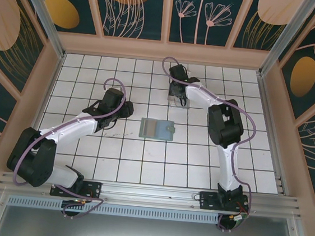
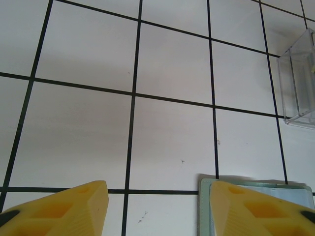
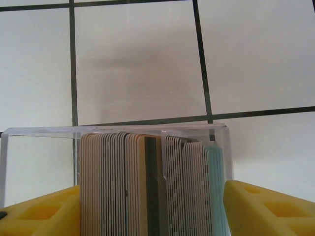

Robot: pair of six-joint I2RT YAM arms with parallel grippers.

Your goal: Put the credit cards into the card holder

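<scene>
The sage-green card holder lies flat mid-table; its corner shows beside my left gripper's right finger. My left gripper is open over bare tile just left of the holder, nothing between its fingers. The credit cards stand on edge in a clear box: beige, grey, one dark and some teal. My right gripper is at that box, open, one yellow finger on each side of the stack. I cannot tell whether the fingers touch it.
White tiled floor with black grid lines, walled by a wooden frame and patterned panels. The clear box sits at the back centre, about two tiles behind the holder. Both arm bases are bolted to the near rail.
</scene>
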